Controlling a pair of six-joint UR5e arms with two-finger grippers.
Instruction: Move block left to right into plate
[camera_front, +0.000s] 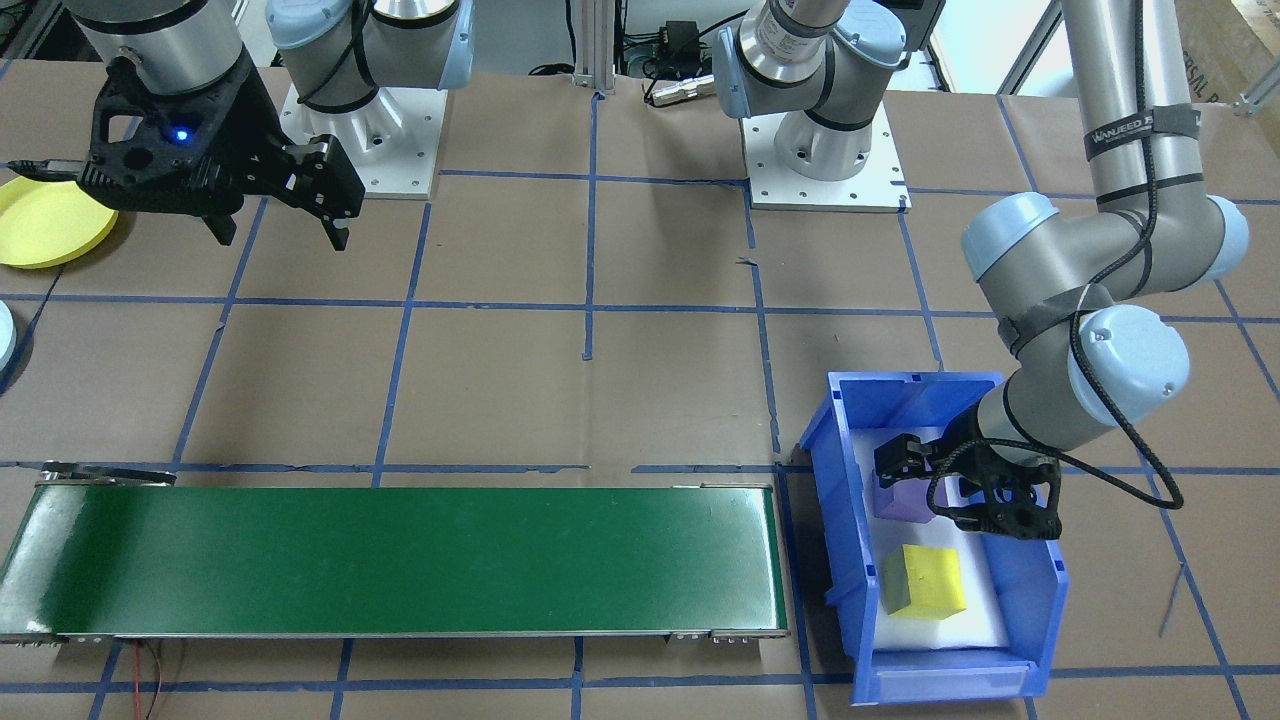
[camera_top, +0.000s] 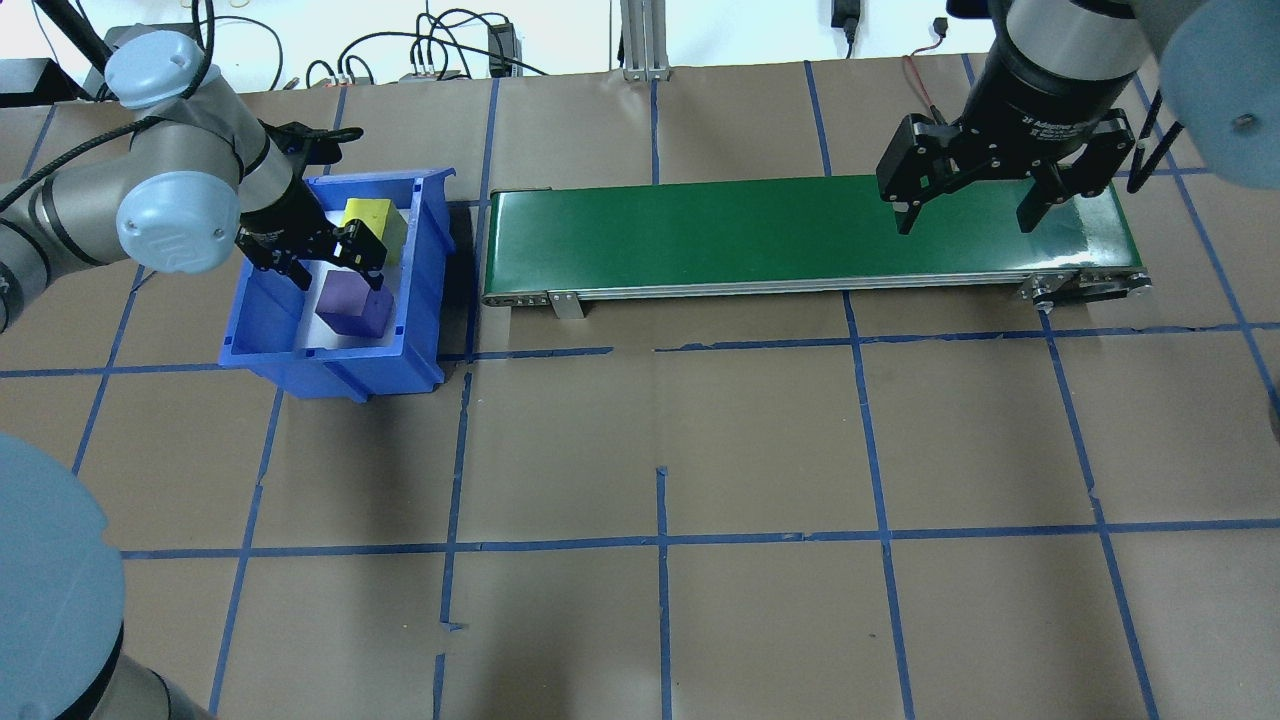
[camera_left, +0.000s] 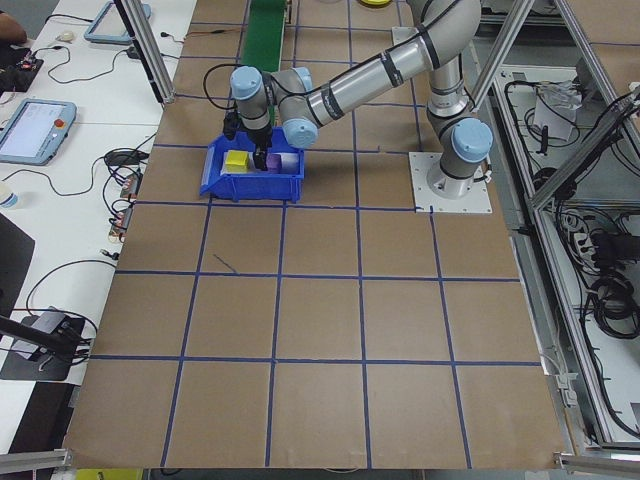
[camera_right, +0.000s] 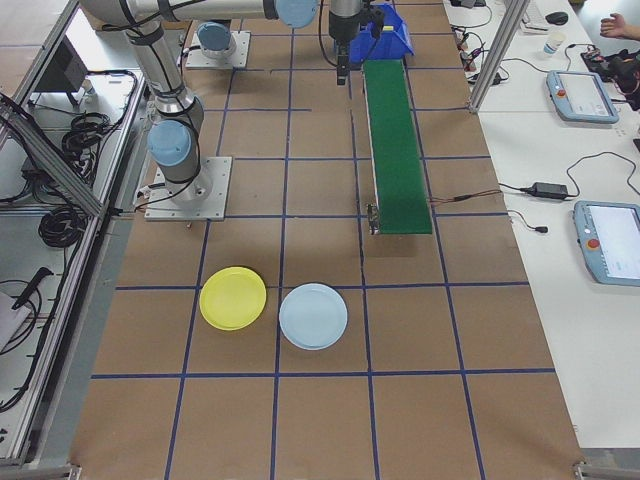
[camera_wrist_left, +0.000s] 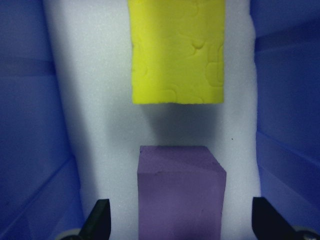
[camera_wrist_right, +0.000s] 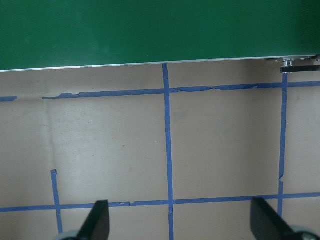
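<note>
Across the lower half of the front-facing view runs the green conveyor (camera_front: 400, 560), with the blue bin (camera_front: 850, 520) at its right end. Inside the bin, the left gripper (camera_top: 330, 262) hangs with jaws spread on either side of the purple block (camera_wrist_left: 181, 192), the yellow block (camera_wrist_left: 176, 50) just beyond. Sinking squarely before closing should keep the fingertips off the bin walls. Upper left, the right gripper (camera_front: 280, 230) waits open near the yellow plate (camera_front: 45, 222).

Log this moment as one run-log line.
left gripper: open, over purple block in blue bin | right gripper: open, empty, above bare table | yellow block: in bin | plates: empty
</note>
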